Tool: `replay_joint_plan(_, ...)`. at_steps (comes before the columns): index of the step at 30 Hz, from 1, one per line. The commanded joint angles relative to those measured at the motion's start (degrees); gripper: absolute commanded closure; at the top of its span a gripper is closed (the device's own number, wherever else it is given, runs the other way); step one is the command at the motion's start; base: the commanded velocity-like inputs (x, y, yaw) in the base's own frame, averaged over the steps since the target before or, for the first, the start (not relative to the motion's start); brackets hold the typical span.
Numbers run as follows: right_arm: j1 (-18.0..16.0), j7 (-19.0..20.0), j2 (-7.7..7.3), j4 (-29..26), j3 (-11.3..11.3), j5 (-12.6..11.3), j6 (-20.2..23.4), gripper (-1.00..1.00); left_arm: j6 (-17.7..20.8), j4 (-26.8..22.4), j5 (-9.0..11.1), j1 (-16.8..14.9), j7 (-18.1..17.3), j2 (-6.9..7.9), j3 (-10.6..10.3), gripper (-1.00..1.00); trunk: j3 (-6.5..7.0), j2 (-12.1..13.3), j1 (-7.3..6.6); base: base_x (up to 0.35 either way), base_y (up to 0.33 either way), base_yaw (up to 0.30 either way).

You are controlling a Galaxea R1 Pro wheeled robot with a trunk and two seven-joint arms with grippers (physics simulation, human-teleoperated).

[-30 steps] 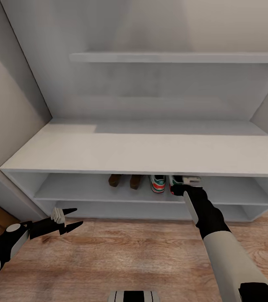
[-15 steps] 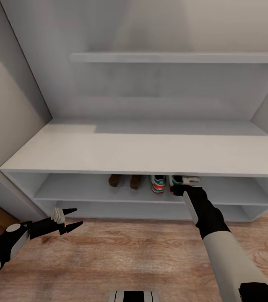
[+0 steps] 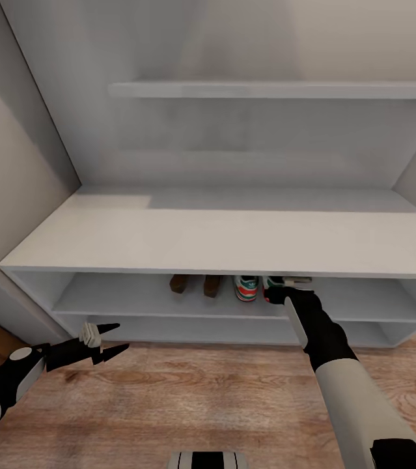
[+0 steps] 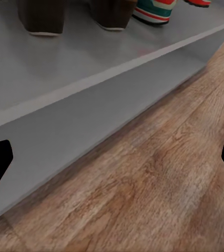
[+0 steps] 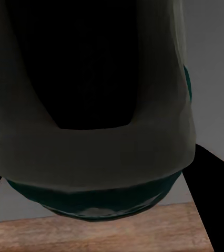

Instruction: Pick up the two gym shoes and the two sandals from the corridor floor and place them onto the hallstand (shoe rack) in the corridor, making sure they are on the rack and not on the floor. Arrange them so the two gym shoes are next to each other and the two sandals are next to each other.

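Wooden corridor floor (image 3: 188,397) fronts the hallstand (image 3: 221,231); left hand (image 3: 107,342) spread empty, right hand closed round a gym shoe.

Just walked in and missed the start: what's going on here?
A robot is putting shoes on the hallstand. Two sandals and one gym shoe sit on its upper shelf tier. The right claw is at that tier with the second gym shoe, beside the first. The left claw hangs open over the corridor floor.
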Motion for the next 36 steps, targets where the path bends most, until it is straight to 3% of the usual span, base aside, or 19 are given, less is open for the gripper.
replay_joint_plan(1,0.0,-0.4,0.02,-0.1,0.0,-0.3,0.2,1.00,-0.3,0.0,0.5,-0.1,0.0,0.08,-0.5,-1.00,-0.05,0.0,-0.01,0.068,0.033,0.000)
replay_joint_plan(22,0.0,-0.4,0.02,-0.1,-0.1,0.0,0.2,1.00,-0.3,0.0,0.5,-0.1,0.0,0.08,-0.5,-1.00,-0.05,0.0,-0.01,0.027,0.013,0.000)
replay_joint_plan(23,0.0,-0.4,0.02,-0.1,-0.1,0.0,0.2,-1.00,-0.4,0.0,0.5,-0.1,0.0,0.08,-0.5,-1.00,-0.05,0.0,-0.01,0.000,0.000,0.000)
replay_joint_plan(36,0.0,-0.4,0.02,-0.1,-0.2,0.0,0.2,-1.00,-0.4,0.0,0.5,-0.1,0.0,0.08,-0.5,-1.00,-0.05,0.0,-0.01,0.000,0.000,0.000)
